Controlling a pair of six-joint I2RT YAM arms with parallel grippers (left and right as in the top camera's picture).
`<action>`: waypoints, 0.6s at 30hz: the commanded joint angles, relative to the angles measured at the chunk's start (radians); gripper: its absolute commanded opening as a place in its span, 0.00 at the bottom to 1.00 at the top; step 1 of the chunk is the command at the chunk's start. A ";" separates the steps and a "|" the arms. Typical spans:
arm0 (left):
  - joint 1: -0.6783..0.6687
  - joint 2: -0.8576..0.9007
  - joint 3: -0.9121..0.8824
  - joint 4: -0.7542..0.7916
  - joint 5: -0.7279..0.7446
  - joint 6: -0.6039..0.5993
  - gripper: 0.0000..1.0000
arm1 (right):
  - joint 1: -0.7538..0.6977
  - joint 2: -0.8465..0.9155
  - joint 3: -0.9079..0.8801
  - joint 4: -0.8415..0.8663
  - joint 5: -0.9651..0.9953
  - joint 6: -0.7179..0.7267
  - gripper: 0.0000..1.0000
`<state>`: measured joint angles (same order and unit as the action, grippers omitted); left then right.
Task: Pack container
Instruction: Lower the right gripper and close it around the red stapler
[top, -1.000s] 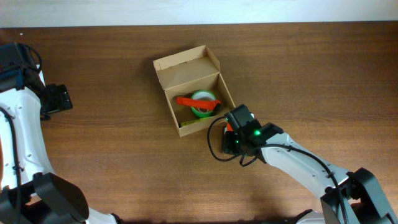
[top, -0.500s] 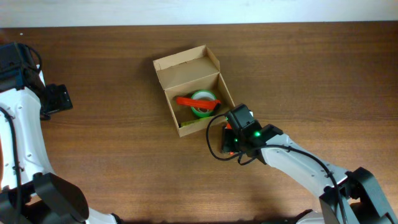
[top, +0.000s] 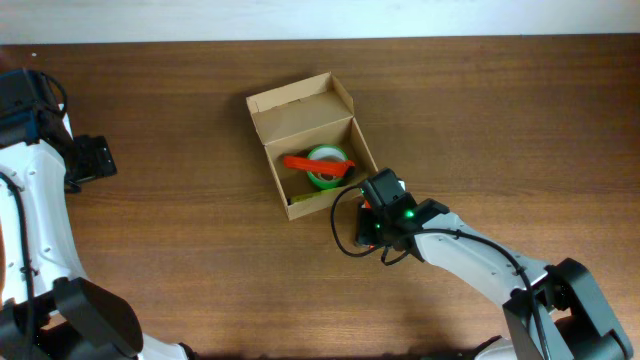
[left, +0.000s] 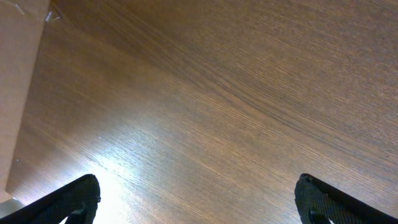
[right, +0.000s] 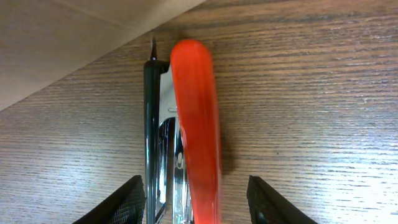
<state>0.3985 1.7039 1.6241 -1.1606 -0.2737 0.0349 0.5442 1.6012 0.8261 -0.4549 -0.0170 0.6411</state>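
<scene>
- Overhead: a brown cardboard box (top: 310, 150) stands open near the middle of the wooden bench (top: 500, 110). Its lid flap (top: 298, 102) is folded up on the far side.
- Inside the box lies a green tape roll (top: 326, 166) with a long orange-red piece (top: 305, 162) resting across its top. A thin yellow-green stick (top: 313, 199) lies along the near wall. What these two are is too small to tell.
- The right pincer (top: 374, 201) sits low over the bench, just beside the box's near right corner, with a bit of orange showing under it.
- The left pincer (top: 93, 159) is far off at the left edge, well apart from the box.
- Left wrist: only bare bench shows under the left pincer. Its two dark fingertips (left: 68, 200) stand wide apart at the bottom corners, nothing between them. A pale tan strip runs down the left edge; I cannot tell what it is.
- Right wrist: a stapler (right: 194, 124) with an orange-red top, a black base and metal between them lies flat on the bench. Its nose points at the box wall and stops just short of it.
- The right pincer is spread, one fingertip (right: 132, 200) on each side of the stapler. The left tip is close to the black base and the right tip is clear of it, so nothing is pinched.
</scene>
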 joint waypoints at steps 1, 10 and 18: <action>0.003 -0.015 -0.006 0.002 0.004 0.015 1.00 | 0.025 0.010 -0.007 0.019 -0.003 -0.027 0.54; 0.003 -0.015 -0.006 0.002 0.004 0.015 1.00 | 0.106 0.010 -0.007 0.029 0.076 -0.068 0.54; 0.003 -0.015 -0.006 0.002 0.004 0.015 1.00 | 0.103 0.027 -0.007 -0.010 0.161 -0.092 0.54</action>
<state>0.3985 1.7039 1.6238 -1.1606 -0.2737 0.0349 0.6434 1.6085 0.8261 -0.4564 0.0860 0.5655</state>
